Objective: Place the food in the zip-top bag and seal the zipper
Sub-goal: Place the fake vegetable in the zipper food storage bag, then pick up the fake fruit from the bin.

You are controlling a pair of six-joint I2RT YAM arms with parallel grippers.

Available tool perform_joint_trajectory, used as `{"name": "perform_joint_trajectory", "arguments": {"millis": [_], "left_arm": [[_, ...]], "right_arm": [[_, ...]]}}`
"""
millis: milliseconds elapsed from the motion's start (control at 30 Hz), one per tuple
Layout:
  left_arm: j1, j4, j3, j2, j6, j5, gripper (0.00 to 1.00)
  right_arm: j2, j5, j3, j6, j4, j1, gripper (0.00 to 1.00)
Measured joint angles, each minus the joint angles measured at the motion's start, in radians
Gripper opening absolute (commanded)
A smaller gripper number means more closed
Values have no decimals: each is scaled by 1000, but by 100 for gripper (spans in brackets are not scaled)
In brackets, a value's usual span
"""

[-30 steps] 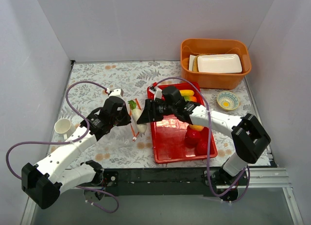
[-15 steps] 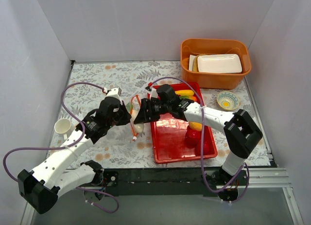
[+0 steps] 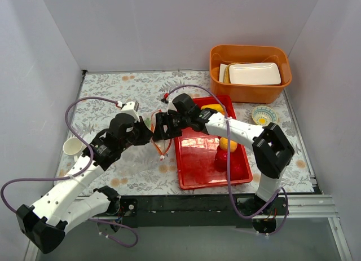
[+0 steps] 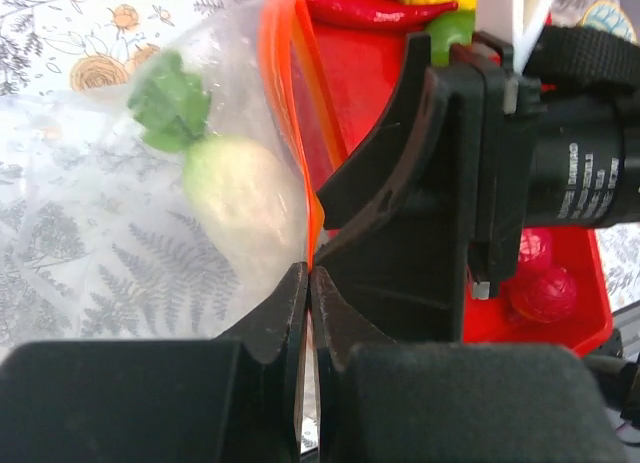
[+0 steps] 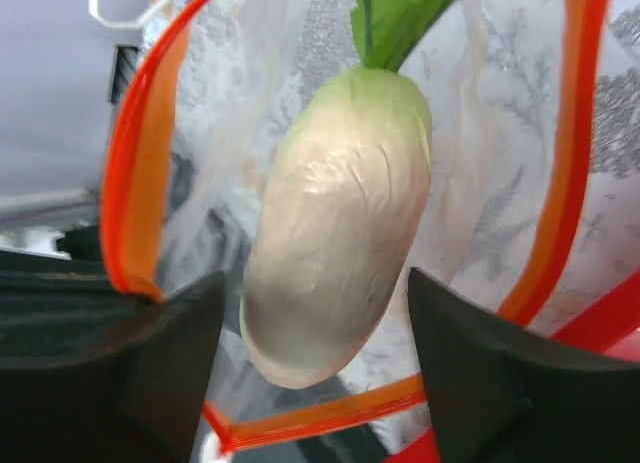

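Radish first: the white radish (image 5: pixel 335 223) is inside the zip-top bag (image 4: pixel 110 233), which is held between the two arms just left of the red tray (image 3: pixel 197 169); I cannot tell whether the bag's underside rests on the bench (image 3: pixel 113 86). My left tool (image 4: pixel 310 283) is clenched on the zipper (image 4: pixel 280 63), pinching the orange-red strip flat. My right tool (image 5: pixel 315 283) is released, jaws spread at the mouth, with the radish showing between them and apparently touching neither finger. To do this step well I'd draw the right tool straight back out of the mouth without lifting, so its fingers don't snag the strip or drag the radish along, and use the left pinch as the anchor. More toy food (image 3: pixel 223 158) waits on the tray, under the right forearm, so the reach is short but crowded. The two tools are nearly touching, and the tray's left rim is just beside the bag. The freest room is toward the far wall and leftward, short of the mug (image 3: pixel 72 147).
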Motion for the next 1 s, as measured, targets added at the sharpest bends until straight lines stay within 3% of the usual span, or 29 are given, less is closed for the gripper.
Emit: {"name": "perform_joint_trajectory", "arguments": {"millis": [33, 67, 267, 500, 667, 833, 1000], "left_arm": [[-1, -1, 0, -9, -6, -8, 0], [-1, -2, 1, -16, -13, -19, 0], [-1, -48, 18, -7, -39, -106, 0], [-1, -95, 21, 9, -77, -203, 0], [-1, -97, 15, -37, -114, -246, 0], [-1, -77, 9, -59, -117, -238, 0], [-1, -61, -8, -12, -114, -208, 0]], "right_arm": [[-5, 14, -2, -16, -3, 2, 86], [-11, 24, -3, -21, -3, 4, 94], [-159, 158, -50, -70, -40, 6, 98], [-362, 482, -98, -58, -163, -5, 98], [-442, 699, -264, 21, -313, -56, 98], [-502, 793, -422, 101, -454, -71, 98], [-552, 846, -461, 145, -550, -71, 98]]}}
